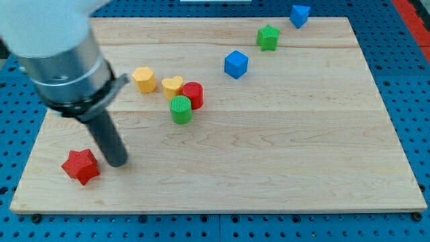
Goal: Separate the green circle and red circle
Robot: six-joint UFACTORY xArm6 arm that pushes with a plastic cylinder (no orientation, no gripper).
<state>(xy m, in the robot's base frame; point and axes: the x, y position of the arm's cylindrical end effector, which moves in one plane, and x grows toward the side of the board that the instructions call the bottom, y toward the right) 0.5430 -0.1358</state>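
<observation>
Camera view: my tip [116, 162] sits just right of red star [81, 166], well left of touching green circle [181, 109] & red circle [193, 95]; no claw on this rod.

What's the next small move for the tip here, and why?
Probably slide my tip from beside the red star toward the view's upper right, up to the green circle. It touches the red circle, and the tip is well off both.

I am working in a lab: a wooden board [269, 168] sits on a blue perforated bench [410, 74].
</observation>
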